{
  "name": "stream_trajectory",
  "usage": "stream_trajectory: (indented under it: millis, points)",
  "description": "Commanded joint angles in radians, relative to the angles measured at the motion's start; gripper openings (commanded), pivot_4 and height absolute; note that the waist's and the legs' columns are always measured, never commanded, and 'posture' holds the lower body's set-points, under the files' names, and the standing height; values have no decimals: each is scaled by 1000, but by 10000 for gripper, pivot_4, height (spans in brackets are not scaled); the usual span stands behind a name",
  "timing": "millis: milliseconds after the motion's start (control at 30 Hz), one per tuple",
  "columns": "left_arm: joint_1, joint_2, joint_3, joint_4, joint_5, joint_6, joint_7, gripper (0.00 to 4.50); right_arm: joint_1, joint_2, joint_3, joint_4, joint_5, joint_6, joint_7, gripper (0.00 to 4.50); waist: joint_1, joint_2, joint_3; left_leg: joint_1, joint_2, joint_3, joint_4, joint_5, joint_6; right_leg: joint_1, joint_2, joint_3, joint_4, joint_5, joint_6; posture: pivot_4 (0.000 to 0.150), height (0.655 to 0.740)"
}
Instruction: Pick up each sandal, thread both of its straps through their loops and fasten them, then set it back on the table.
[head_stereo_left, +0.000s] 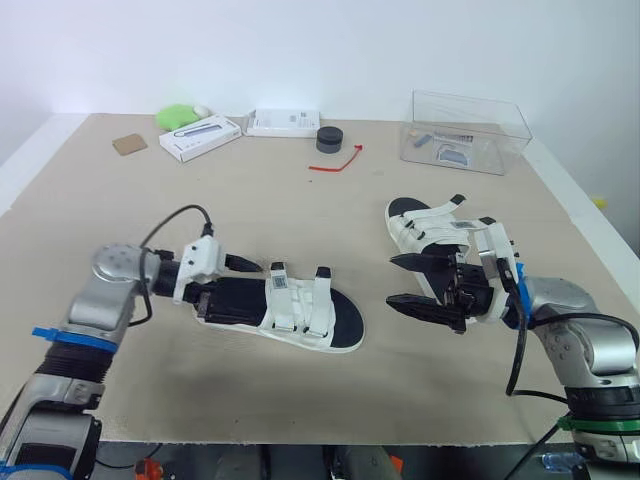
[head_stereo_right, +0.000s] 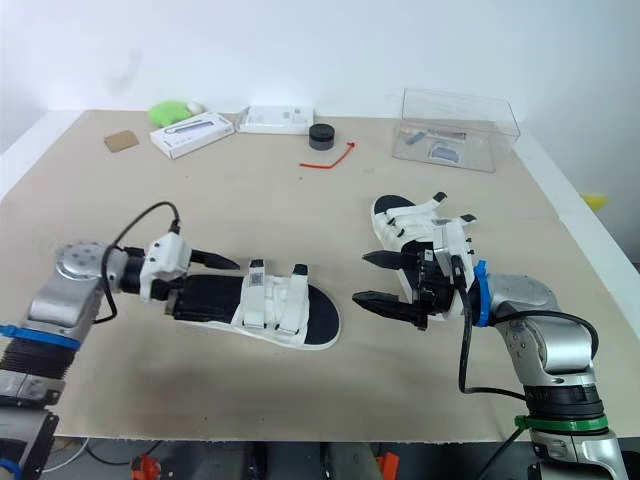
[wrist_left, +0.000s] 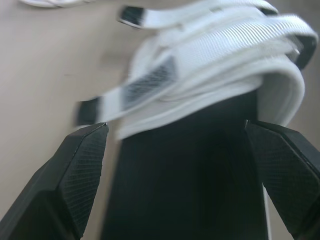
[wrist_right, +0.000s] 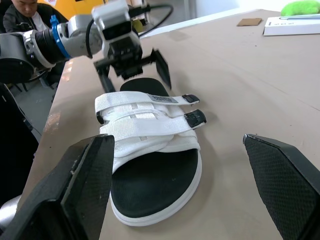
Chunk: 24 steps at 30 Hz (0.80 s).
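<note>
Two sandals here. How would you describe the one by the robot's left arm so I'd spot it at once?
On the tan table, look at the near half, left of centre. The sandal there lies crosswise, one end between the open fingers of the left gripper. The other sandal lies farther right, behind the right gripper.

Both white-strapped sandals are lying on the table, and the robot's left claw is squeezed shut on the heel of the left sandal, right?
Not quite: the left gripper is open, not squeezed shut. The left wrist view shows its two fingers spread wide either side of the left sandal's heel end. That sandal and the other sandal do lie on the table.
</note>
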Motion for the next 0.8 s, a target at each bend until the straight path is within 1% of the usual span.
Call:
stream_trajectory:
  millis: [33, 233, 367, 467, 500, 533, 567, 700, 767, 800]
  points:
    - [-29, -56, -26, 9, 33, -86, 43, 45000, 22, -18, -24, -27, -12, -44, 1, 44358, 3, 0, 0, 0, 0, 0, 0, 0, 0, 0, 0, 0, 0, 0, 0, 1500, 7400]
    - [-95, -133, -47, 80, 45, -127, 78, 45000, 32, -22, -22, -11, -42, -82, -5, 44358, 3, 0, 0, 0, -1, -1, 2, 0, 0, 1, 0, -1, 0, 0, 1, 1500, 7400]
    - [-154, -181, -55, 176, 68, -172, 94, 45000, 40, -20, -23, -8, -55, -102, -12, 44358, 3, 0, 0, 0, -1, -1, 3, 0, 0, 1, 0, -1, 0, 1, 1, 1500, 7400]
    - [-163, -192, -67, 209, 73, -180, 76, 38581, 39, -19, -21, -5, -56, -107, -16, 45000, 1, 0, 0, 0, -1, -1, 3, 0, 0, 2, 0, 0, 1, 1, 1, 1500, 7400]
    - [-162, -195, -72, 212, 71, -175, 71, 35096, 38, -19, -20, -6, -55, -108, -17, 45000, 0, 0, 0, 0, -1, -1, 3, 0, 0, 1, 0, 0, 1, 1, 1, 1500, 7400]
    - [-161, -198, -75, 214, 72, -175, 70, 29598, 38, -18, -20, -6, -55, -110, -18, 45000, 0, 0, 0, 0, -1, -1, 3, 0, 0, 1, 0, 0, 1, 1, 1, 1500, 7400]
    - [-161, -200, -77, 216, 73, -177, 71, 25765, 38, -18, -20, -7, -53, -110, -19, 45000, 1, 0, 0, 0, -1, -1, 3, 0, 0, 1, 0, -1, 1, 1, 1, 1500, 7400]
    - [-168, -207, -71, 227, 72, -174, 83, 7263, 32, -13, -16, -7, -46, -105, -21, 45000, 1, 0, 0, 0, -1, -2, 3, 0, 0, 2, 0, -1, 1, 1, 1, 1500, 7400]
    - [-173, -208, -70, 232, 77, -172, 94, 520, 26, -8, -13, -6, -41, -101, -23, 45000, 1, 1, 0, 0, -1, -1, 3, 0, 0, 2, 0, 0, 1, 1, 1, 1500, 7400]
    - [-175, -208, -67, 234, 79, -169, 106, 520, 22, -4, -10, -5, -40, -99, -24, 45000, 1, 1, 0, 0, -1, -1, 3, 0, 0, 2, 0, 0, 1, 1, 1, 1500, 7400]
